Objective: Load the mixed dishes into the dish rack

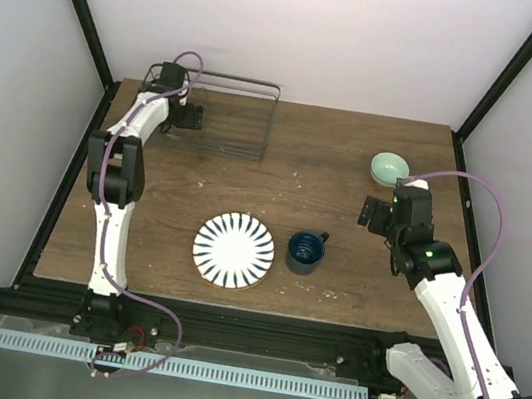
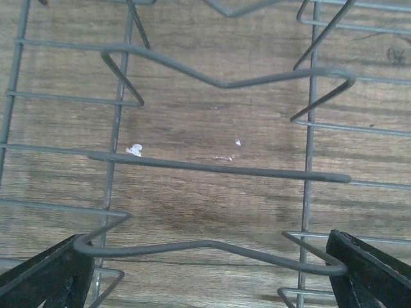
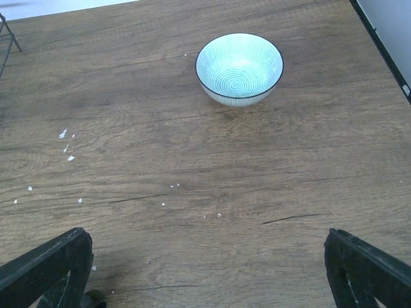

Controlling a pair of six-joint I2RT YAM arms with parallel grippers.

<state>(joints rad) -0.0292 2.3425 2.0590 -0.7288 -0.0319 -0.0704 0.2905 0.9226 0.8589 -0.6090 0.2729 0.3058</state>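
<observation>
The dish rack [image 1: 233, 118], an empty dark wire basket, stands at the table's back left. My left gripper [image 1: 189, 115] hangs open over its left part. In the left wrist view the rack's wires [image 2: 218, 168] fill the frame, and the left gripper [image 2: 212, 276] has only wire and wood between its fingers. A white plate with dark blue stripes [image 1: 234, 250] and a dark blue mug [image 1: 305, 252] sit side by side near the front middle. The mint-green bowl [image 1: 389, 168] stands at the back right, just beyond my open right gripper [image 1: 376, 214]. In the right wrist view the bowl [image 3: 239, 67] lies ahead of the empty right gripper [image 3: 209, 276].
White crumbs [image 3: 67, 147] dot the wooden table [image 1: 351, 173]. A black frame rail [image 1: 467, 211] runs along the table's right edge, close to the bowl. A corner of the rack [image 3: 6, 35] shows at the far left of the right wrist view.
</observation>
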